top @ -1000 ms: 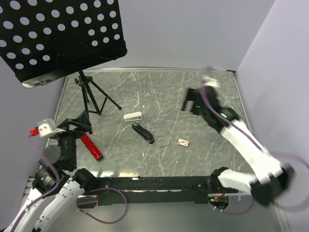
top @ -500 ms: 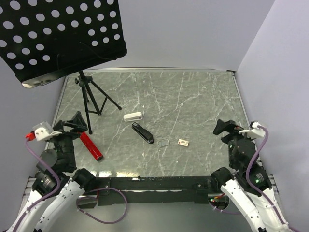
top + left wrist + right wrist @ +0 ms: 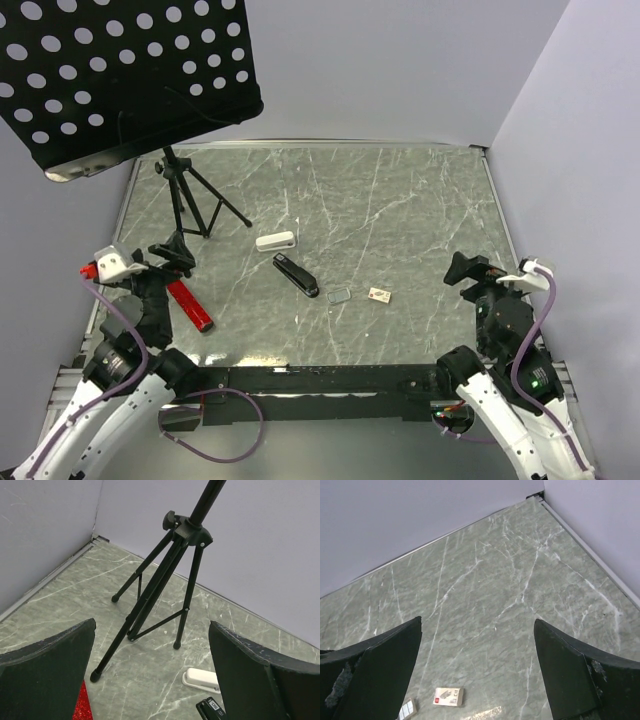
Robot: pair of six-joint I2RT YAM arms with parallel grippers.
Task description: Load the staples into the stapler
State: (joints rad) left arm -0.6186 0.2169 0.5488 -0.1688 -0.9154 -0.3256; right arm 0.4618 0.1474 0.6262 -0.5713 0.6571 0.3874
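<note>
The staples are a tiny pale box with red print (image 3: 379, 295) (image 3: 448, 696) and a greyish see-through rectangle (image 3: 339, 295) (image 3: 407, 709), lying side by side mid-table. Just left of them a black stapler (image 3: 296, 275) (image 3: 212, 711) lies at a slant. A white stapler (image 3: 276, 241) (image 3: 202, 680) sits behind it. My left gripper (image 3: 168, 256) (image 3: 151, 625) hangs open and empty at the near left. At the near right, my right gripper (image 3: 468, 270) (image 3: 478, 621) is open too, nothing between its fingers, and looks toward the staples.
A red glittery stapler (image 3: 190, 305) (image 3: 80, 707) lies right under my left gripper. A black tripod (image 3: 185, 205) (image 3: 165, 580) carrying a perforated black panel (image 3: 120, 70) stands at the back left. Pale walls close in the marble table (image 3: 400, 200).
My right arm has drawn back from high over the far right of the table to the near right edge. The left gripper has dipped and shifted slightly right. The tabletop items lie unmoved.
</note>
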